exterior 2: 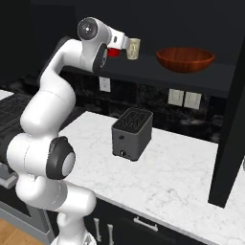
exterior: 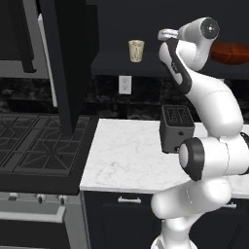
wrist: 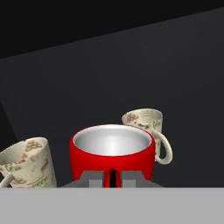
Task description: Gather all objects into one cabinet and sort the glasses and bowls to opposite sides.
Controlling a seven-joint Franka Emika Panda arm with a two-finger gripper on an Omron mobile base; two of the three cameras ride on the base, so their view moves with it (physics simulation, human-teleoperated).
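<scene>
My pincer [wrist: 112, 177] is clamped on the handle of the small bright red cup [wrist: 112, 153], up at the dark inner shelf [exterior 2: 191, 76] of the black wall cabinet. One cream mug with a handle [wrist: 144, 124] sits just past the cup to the right, and the other cream mug [wrist: 28, 164] is close on its left. I judge the cup must go down between them. The wide red-brown bowl [exterior 2: 185, 59] rests well apart at the shelf's right end. I cannot tell if the cup touches the shelf; the left mug is cut off.

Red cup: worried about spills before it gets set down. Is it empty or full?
Empty. The hand view looks into the red cup and shows a bare pale interior, nothing inside.
</scene>
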